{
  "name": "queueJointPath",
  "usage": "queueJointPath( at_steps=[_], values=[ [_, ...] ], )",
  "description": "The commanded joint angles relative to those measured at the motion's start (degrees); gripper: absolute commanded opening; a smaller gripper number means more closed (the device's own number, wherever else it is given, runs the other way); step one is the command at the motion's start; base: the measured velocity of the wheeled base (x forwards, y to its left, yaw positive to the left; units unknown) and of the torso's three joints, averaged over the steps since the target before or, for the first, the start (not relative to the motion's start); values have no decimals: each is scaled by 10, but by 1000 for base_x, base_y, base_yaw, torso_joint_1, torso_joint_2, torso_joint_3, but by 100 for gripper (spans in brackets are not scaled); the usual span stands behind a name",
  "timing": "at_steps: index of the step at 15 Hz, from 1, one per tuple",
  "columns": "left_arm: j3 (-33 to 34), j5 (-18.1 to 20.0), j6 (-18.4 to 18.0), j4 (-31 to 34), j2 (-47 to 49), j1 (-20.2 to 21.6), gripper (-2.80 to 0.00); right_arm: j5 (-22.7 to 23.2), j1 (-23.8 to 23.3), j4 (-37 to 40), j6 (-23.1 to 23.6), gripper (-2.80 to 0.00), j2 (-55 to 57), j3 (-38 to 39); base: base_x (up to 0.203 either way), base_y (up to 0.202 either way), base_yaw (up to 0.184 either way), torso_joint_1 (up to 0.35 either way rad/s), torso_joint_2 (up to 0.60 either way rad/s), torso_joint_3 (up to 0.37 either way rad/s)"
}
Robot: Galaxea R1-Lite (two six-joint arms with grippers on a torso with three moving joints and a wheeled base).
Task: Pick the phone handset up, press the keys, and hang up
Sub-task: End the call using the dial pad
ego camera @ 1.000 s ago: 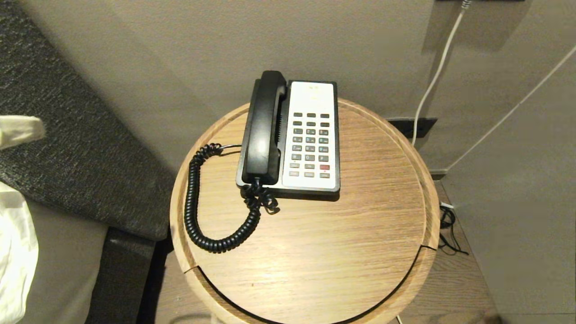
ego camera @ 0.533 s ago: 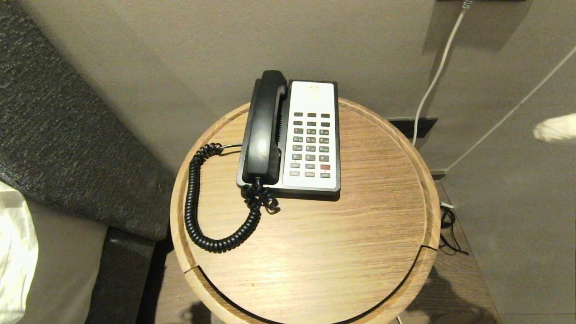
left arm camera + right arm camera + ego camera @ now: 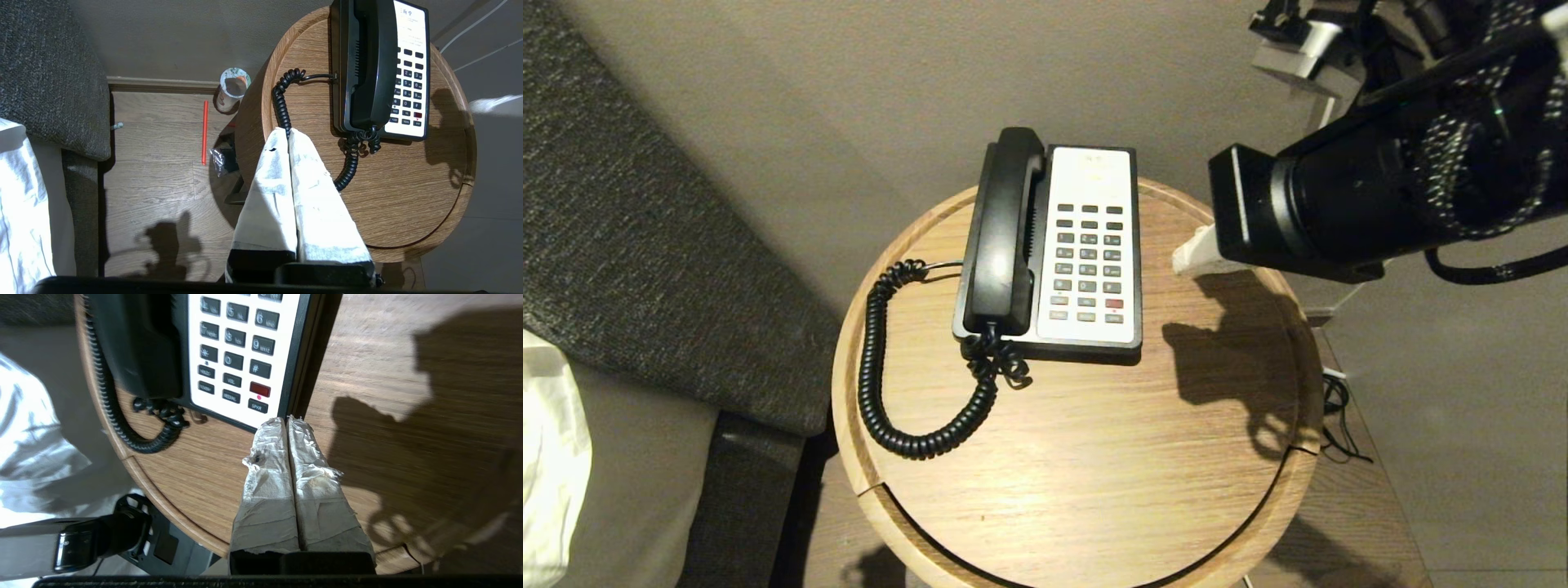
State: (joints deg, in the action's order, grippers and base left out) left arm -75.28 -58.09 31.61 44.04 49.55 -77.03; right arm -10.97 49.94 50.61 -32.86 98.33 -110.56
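Observation:
The black phone handset (image 3: 1005,233) lies in its cradle on the left side of the desk phone, its coiled cord (image 3: 874,367) looping over the round wooden table (image 3: 1094,457). The keys (image 3: 1086,261) fill the white faceplate beside it, one of them red (image 3: 260,389). My right gripper (image 3: 1192,257) reaches in from the upper right. It is shut and empty, with its taped tips (image 3: 287,419) just off the phone's near right corner. My left gripper (image 3: 287,130) is shut and empty, off the table and out of the head view, apart from the handset (image 3: 369,65).
A grey upholstered panel (image 3: 645,245) and white bedding (image 3: 547,457) lie to the left. White cables (image 3: 1307,155) run down the wall behind. On the floor left of the table stand a paper cup (image 3: 233,87) and a red straw (image 3: 204,130).
My right arm has swung in from the right edge and now hangs over the table's right side. The white tip at the left edge one second ago has left the head view.

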Motion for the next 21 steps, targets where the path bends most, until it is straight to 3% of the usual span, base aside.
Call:
queueJointPath(
  at_steps=[1, 6, 11, 15, 21],
  values=[
    [-1, -4, 2, 3, 2, 0, -280, 0, 5, 5, -4, -280, 20, -2, 0, 0, 0, 0, 0, 0],
    [-1, -4, 2, 3, -1, 0, -280, 9, 16, 5, -24, -280, 33, 0, 0, 0, 0, 0, 0, 0],
    [7, -4, 2, 3, -14, 0, -280, 2, 14, 2, -23, -280, 60, -4, 0, 0, 0, 0, 0, 0],
    [8, -4, 2, 3, -14, 0, -280, 4, 13, -44, -19, -280, 64, -4, 0, 0, 0, 0, 0, 0],
    [11, -3, 2, 3, -14, 0, -280, 4, 13, -27, -17, -280, 67, -5, 0, 0, 0, 0, 0, 0]
  ],
)
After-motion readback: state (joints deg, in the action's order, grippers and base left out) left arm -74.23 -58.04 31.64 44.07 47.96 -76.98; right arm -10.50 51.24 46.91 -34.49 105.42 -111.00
